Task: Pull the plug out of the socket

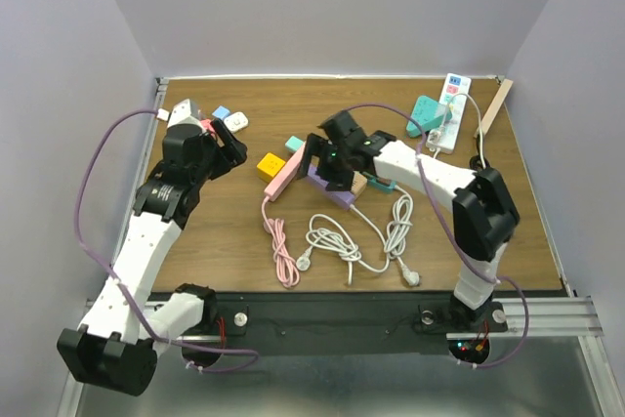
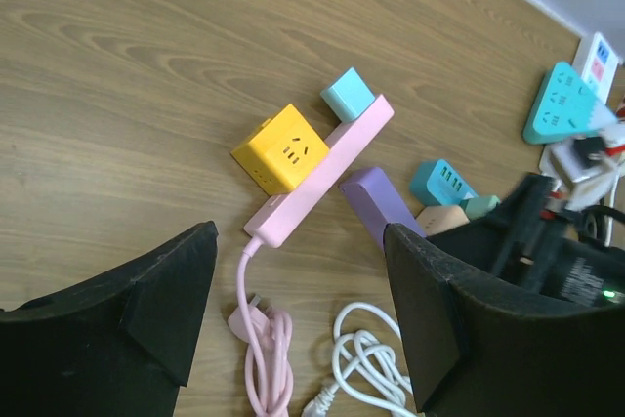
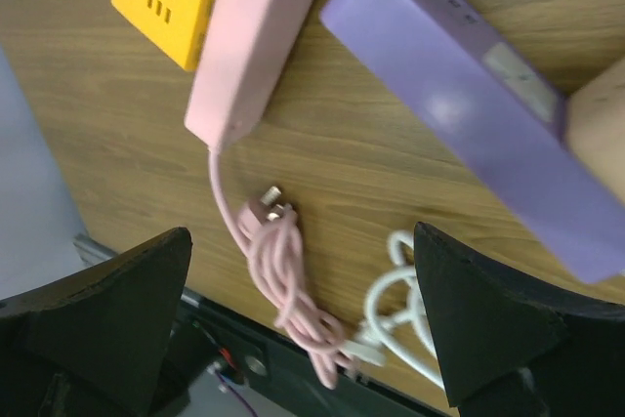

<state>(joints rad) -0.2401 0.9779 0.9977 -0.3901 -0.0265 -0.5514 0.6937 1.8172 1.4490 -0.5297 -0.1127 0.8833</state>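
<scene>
Two hands are hovering over the counter (image 1: 234, 231), both spread and gripping nothing; the right hand (image 3: 301, 233) is hanging directly above a pink power strip (image 2: 322, 165) and a purple power strip (image 3: 469, 114) lying side by side at mid-counter; the left hand (image 2: 301, 231) is standing off to their left, pointing their way. Task item, as judged: the yellow cube plug (image 2: 281, 150), sitting tight against the pink strip's long side and apparently seated in it; a teal cube (image 2: 347, 95) is sitting by the strip's far end on the same side. The pink strip's long axis is running diagonally, cord end nearest the arm bases; the yellow cube is projecting from the flank facing the left arm, so the pull is likely needing to go square off that flank, leftward. The left hand is lying on the cube's free side; the right hand is sitting nearer the strip body, suited to pinning it.
</scene>
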